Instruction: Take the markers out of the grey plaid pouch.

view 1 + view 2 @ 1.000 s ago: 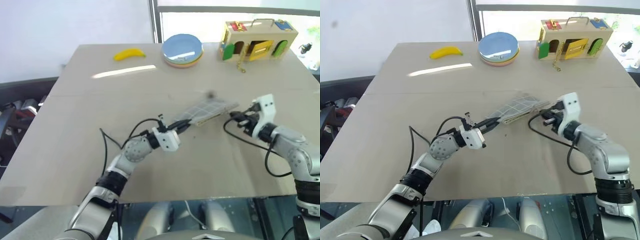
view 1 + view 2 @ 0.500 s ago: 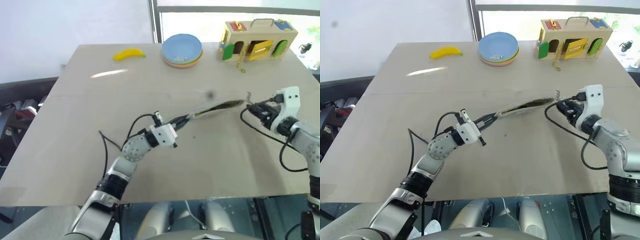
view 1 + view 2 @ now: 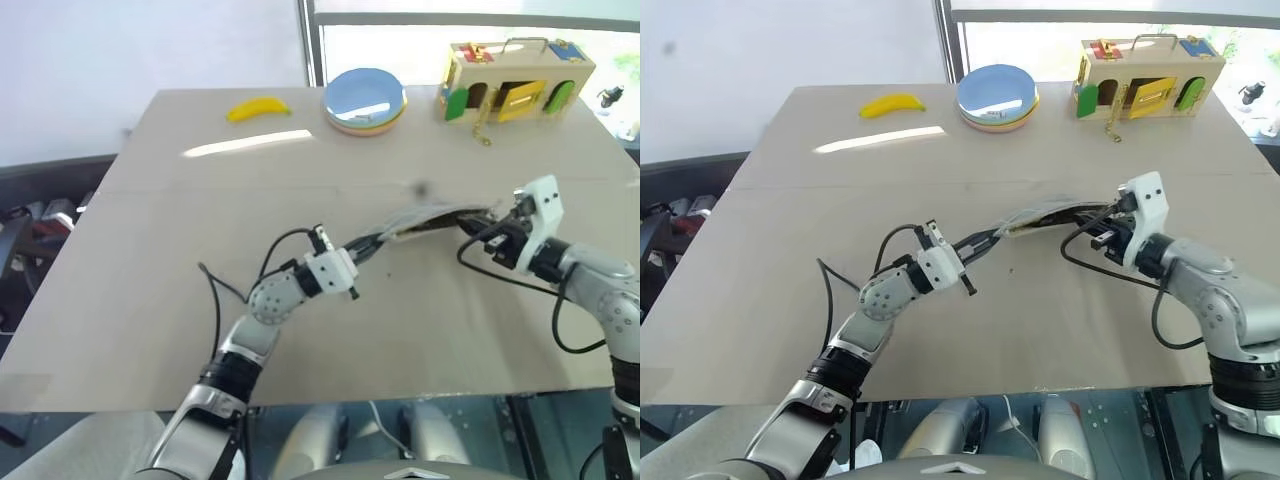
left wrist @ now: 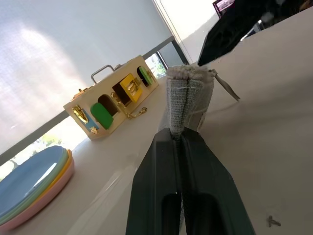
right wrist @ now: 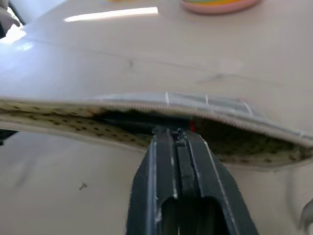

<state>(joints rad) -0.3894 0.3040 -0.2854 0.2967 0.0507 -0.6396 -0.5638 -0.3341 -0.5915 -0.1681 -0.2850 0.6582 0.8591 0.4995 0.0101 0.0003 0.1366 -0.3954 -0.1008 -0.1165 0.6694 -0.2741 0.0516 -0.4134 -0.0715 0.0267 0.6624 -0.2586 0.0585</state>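
My left claw (image 4: 182,134) pinched one end of the grey plaid pouch (image 3: 420,221), lifting it off the surface (image 3: 150,260). My right claw (image 5: 178,132), pressed shut, reached into its open mouth; a marker probably came next.

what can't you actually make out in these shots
- Markers: inside the grey plaid pouch, right wrist view; the dark opening shows just a red speck, so no count.
- Right pincer tips: buried in that opening; a grip cannot be confirmed.
- Left pincer: clamps the pouch's end, covering it.

One pouch (image 3: 425,220), one banana (image 3: 258,108)
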